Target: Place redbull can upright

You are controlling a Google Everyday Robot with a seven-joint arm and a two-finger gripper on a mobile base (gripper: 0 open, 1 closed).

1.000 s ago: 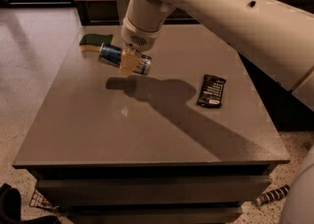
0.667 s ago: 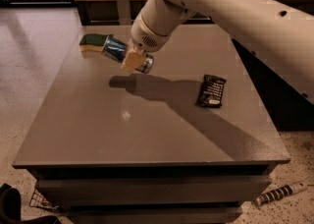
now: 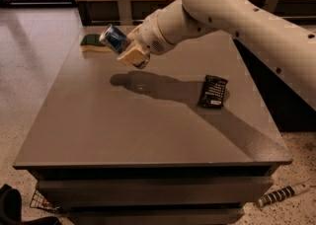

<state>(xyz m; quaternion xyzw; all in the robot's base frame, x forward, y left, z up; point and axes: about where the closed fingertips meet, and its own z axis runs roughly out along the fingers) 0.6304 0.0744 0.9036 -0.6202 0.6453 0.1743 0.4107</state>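
No legible lettering anywhere: none to be made out on the blue-and-silver redbull can (image 3: 113,38), clamped at a tilt in the tool (image 3: 126,51) above the far left of the bench (image 3: 123,130); pale print on the dark wrapper (image 3: 213,91) too small to read

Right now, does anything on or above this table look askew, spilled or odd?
Only the redbull can: the tool holds it tilted in the air over the table, rear left, near the sponge. The wrapper lies flat; nothing spilled.
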